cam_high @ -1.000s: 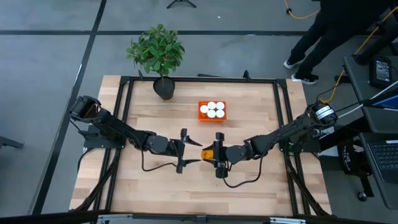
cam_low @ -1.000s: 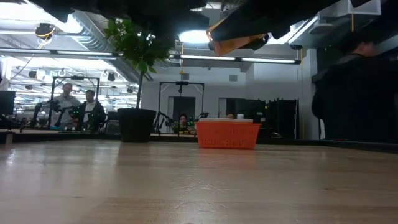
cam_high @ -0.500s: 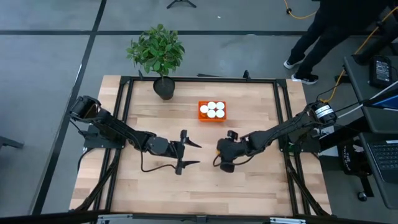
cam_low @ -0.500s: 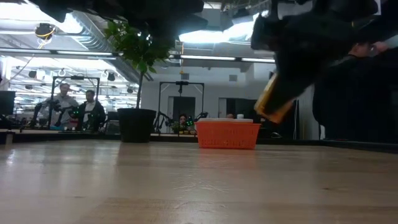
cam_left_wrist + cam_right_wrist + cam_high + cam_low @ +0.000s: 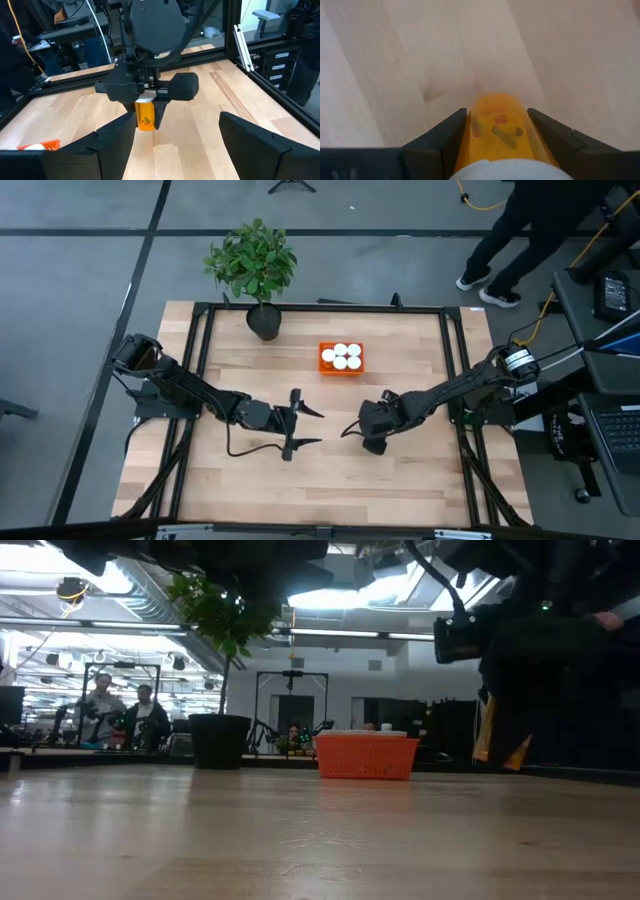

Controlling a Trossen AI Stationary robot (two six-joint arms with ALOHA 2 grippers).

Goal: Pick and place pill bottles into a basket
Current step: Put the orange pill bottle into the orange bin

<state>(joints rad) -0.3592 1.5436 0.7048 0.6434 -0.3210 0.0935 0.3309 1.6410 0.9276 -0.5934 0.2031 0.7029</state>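
1. The pale wooden table (image 5: 400, 480) sits in a black frame on grey floor.
2. A potted plant (image 5: 253, 265) stands at its far edge; a person (image 5: 520, 225) stands beyond.
3. The basket (image 5: 341, 359) holds five white-capped bottles.
4. The right gripper (image 5: 362, 424) pinches a pill bottle (image 5: 499, 127) above mid-table.
5. The left gripper (image 5: 312, 427) waits nearby, jaws spread.

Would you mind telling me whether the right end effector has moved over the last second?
Yes. In the high view the right end effector, shut on a pill bottle, has swung away from the left end effector toward the table's right side, the basket staying put.
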